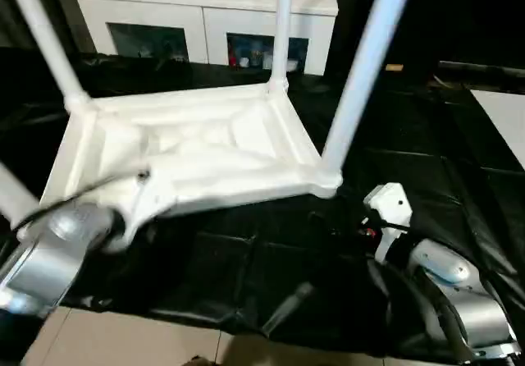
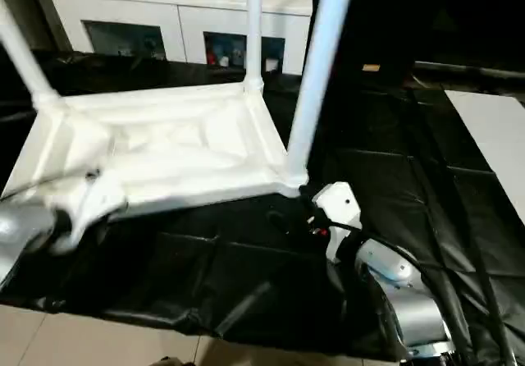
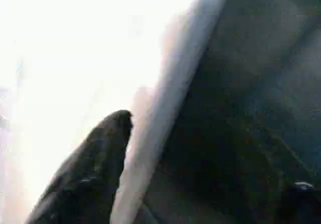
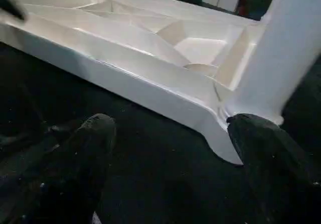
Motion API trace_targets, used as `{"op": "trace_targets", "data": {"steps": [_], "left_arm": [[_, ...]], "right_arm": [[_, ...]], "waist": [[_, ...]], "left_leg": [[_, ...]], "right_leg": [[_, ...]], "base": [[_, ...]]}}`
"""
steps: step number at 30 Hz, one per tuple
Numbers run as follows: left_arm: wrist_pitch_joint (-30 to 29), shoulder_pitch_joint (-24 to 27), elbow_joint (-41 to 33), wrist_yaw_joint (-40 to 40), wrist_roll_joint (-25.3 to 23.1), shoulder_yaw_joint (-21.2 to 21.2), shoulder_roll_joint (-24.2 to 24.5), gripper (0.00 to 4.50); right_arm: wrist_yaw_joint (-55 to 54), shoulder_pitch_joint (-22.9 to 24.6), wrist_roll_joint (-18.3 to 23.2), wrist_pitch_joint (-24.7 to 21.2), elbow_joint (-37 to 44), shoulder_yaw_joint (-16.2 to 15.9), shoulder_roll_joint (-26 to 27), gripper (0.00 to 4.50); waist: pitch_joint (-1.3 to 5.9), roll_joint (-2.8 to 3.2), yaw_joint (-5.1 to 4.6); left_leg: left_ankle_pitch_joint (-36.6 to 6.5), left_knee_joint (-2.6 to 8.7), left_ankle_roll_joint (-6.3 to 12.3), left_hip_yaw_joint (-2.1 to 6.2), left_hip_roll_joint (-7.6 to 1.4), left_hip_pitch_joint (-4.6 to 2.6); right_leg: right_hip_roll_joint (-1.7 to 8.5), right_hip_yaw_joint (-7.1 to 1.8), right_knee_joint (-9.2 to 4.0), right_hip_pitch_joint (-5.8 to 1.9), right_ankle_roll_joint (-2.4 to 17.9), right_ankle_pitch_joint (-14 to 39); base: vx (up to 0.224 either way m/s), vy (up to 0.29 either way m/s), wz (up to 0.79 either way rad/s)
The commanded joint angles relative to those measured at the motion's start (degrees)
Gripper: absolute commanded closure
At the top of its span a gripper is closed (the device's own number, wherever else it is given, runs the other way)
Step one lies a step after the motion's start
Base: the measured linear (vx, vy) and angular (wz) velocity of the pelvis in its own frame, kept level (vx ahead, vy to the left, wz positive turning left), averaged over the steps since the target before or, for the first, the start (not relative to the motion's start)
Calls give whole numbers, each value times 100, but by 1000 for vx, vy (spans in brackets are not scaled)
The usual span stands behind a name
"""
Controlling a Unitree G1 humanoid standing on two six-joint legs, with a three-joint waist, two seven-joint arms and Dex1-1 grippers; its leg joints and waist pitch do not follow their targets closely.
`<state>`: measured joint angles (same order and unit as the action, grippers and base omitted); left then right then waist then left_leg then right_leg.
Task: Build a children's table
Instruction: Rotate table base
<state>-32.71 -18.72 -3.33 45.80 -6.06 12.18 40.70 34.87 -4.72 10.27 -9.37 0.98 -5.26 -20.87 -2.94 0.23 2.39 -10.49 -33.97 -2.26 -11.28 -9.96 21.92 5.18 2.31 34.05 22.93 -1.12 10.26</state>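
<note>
The children's table lies upside down on the black cloth, its ribbed white tabletop point(image 1: 205, 153) facing up. White legs stand in the far-left point(image 1: 41, 38), far-right point(image 1: 283, 21) and near-right point(image 1: 369, 62) corner sockets, and a fourth leg point(image 1: 12, 194) shows at the near-left edge. My left arm point(image 1: 49, 251) reaches to the middle of the table's near edge. There my left gripper point(image 3: 210, 153) stands open, one black finger point(image 3: 95, 169) against a white surface. My right gripper point(image 4: 173, 123) is open just in front of the near-right corner, holding nothing.
A white glass-door cabinet point(image 1: 205, 13) stands behind the black-draped work table point(image 1: 271, 276). A white board point(image 1: 509, 120) lies at the right edge. Tan floor point(image 1: 123, 341) shows past the table's front edge.
</note>
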Motion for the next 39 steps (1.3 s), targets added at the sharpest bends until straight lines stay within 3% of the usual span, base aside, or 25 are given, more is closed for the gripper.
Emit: {"op": "trace_targets", "data": {"steps": [1,3,6,7,8,9,10,16,19,20,21,23,24,25,26,27,28,29,30,31,32,33,35,37,39], "left_arm": [[225,-157,290,-282,-44,12,-251,83],[543,-418,701,-587,-141,24,-555,68],[1129,-807,1357,-1080,-216,38,-989,39],[1414,-967,1599,-1286,-303,121,-1119,16],[1557,-1008,1615,-1321,-294,139,-1173,16],[1576,-1031,1605,-1339,-234,100,-1246,8],[1557,-990,1458,-1294,-99,9,-1324,3],[1288,-315,412,-479,927,-432,-1446,1],[794,458,-464,296,1583,-465,-934,1],[794,458,-464,296,1583,-465,-934,1],[702,635,-640,478,1683,-434,-760,1],[494,847,-883,664,1794,-392,-540,1],[400,915,-963,715,1838,-387,-476,1],[264,1049,-1127,826,1919,-380,-342,1],[123,1149,-1252,872,1980,-413,-269,1],[123,1149,-1252,872,1980,-413,-269,1],[8,1274,-1407,877,2039,-493,-183,1],[-18,1300,-1441,872,2051,-516,-166,1],[-167,1449,-1633,834,2121,-657,-77,1],[-181,1462,-1650,830,2127,-670,-69,1],[-366,1741,-1919,840,2252,-875,96,1],[-409,1806,-1978,842,2288,-922,132,1],[-499,2013,-2119,840,2391,-1074,210,1],[-389,2328,-2164,704,2385,-1354,143,1],[-67,2643,-2100,464,2269,-1652,-33,1]], "right_arm": [[-66,-46,-90,50,-94,80,-26,53],[-132,-71,-141,94,-151,118,-22,53],[-215,-120,-211,137,-232,150,-7,53],[-256,-150,-232,150,-286,153,9,53],[-266,-155,-240,159,-293,145,11,53],[-270,-160,-237,170,-291,134,10,53],[-222,-155,-157,115,-241,127,25,53],[341,-106,223,-105,48,-108,36,53],[567,-566,245,-221,-395,-266,160,53],[567,-566,245,-221,-395,-266,160,53],[654,-773,181,-216,-654,-336,190,53],[795,-1126,57,-146,-1151,-433,237,53],[845,-1253,11,-120,-1337,-466,254,53],[948,-1594,-147,13,-1870,-544,287,53],[1052,-1923,-252,93,-2385,-585,325,53],[1052,-1923,-252,93,-2385,-585,325,53],[1049,-2328,-426,259,-2996,-654,336,53],[1023,-2419,-456,271,-3133,-654,340,53],[843,-2921,-622,324,-3899,-646,361,53],[823,-2963,-635,327,-3964,-644,363,53],[175,-3457,-965,447,-4813,-662,282,53],[33,-3552,-1010,462,-4985,-653,265,53],[-467,-3791,-1115,556,-5423,-590,210,53],[-1531,-4027,-969,797,-5901,-151,170,53],[-2545,-4163,-580,1134,-6309,513,122,53]], "waist": [[274,32,-18],[283,16,-53],[304,-2,-54],[297,0,-54],[302,55,-54],[311,12,-74],[318,46,-76],[356,-2,-49],[353,55,-113],[374,76,-80],[387,31,-62],[372,52,-47],[370,70,-34],[345,27,-29],[352,44,-30],[325,25,-46],[323,-43,-45],[330,3,-39],[311,-18,-65],[307,-13,-64],[292,-52,-60],[288,-32,-72],[269,-14,-33],[264,7,29],[285,-23,27]], "left_leg": [[-2585,501,-248,226,-261,-187],[-2531,500,-221,234,-248,-137],[-2506,462,-173,227,-232,-149],[-2434,469,-125,230,-233,-116],[-2460,471,-144,239,-235,-125],[-2436,480,-133,242,-246,-97],[-2391,493,-130,247,-256,-80],[-1904,458,73,198,-287,-52],[-1523,474,199,200,-283,20],[-1523,416,185,156,-283,-108],[-1420,395,201,147,-281,-124],[-1187,414,249,154,-281,-66],[-1275,404,213,142,-284,-117],[-1371,420,190,121,-287,-122],[-1451,411,137,133,-294,-135],[-1615,441,48,136,-279,-114],[-1646,429,30,118,-289,-139],[-1706,416,-9,134,-290,-171],[-1784,426,-50,141,-289,-132],[-1853,422,-97,135,-283,-142],[-1870,435,-119,133,-286,-141],[-1909,425,-186,139,-279,-142],[-2116,402,-267,114,-281,-223],[-2334,397,-371,103,-275,-276],[-2392,426,-418,123,-261,-224]], "right_leg": [[278,-178,-560,-64,665,2955],[272,-160,-564,-92,613,2998],[273,-148,-596,-70,576,3019],[270,-147,-597,-78,589,2936],[271,-142,-578,-85,597,2907],[277,-138,-569,-113,618,2790],[284,-138,-545,-138,689,2630],[300,-170,-430,-188,1119,1729],[248,-137,-333,-213,1299,1318],[230,-161,-364,-141,1346,1189],[219,-165,-337,-140,1411,985],[214,-146,-264,-184,1555,663],[221,-146,-263,-164,1595,729],[208,-155,-311,-165,1553,900],[231,-154,-277,-155,1590,963],[231,-155,-316,-168,1514,1351],[232,-168,-330,-144,1477,1412],[245,-170,-303,-117,1517,1469],[257,-176,-303,-135,1512,1629],[256,-177,-326,-123,1443,1792],[251,-176,-345,-123,1402,1877],[263,-174,-337,-107,1418,2005],[251,-187,-396,-29,1290,2325],[218,-199,-418,21,1149,2377],[197,-179,-395,-33,960,2264]], "base": [[0,0,0],[0,0,0],[0,0,0],[0,0,0],[0,0,0],[0,0,0],[0,0,0],[9,-2,-1],[58,-14,-8],[0,0,0],[52,-16,2],[0,0,0],[0,0,0],[0,0,0],[0,0,0],[0,0,0],[0,0,0],[0,0,0],[0,0,0],[0,0,0],[-56,-5,-1],[0,0,0],[0,0,0],[0,0,0],[0,0,0]]}}
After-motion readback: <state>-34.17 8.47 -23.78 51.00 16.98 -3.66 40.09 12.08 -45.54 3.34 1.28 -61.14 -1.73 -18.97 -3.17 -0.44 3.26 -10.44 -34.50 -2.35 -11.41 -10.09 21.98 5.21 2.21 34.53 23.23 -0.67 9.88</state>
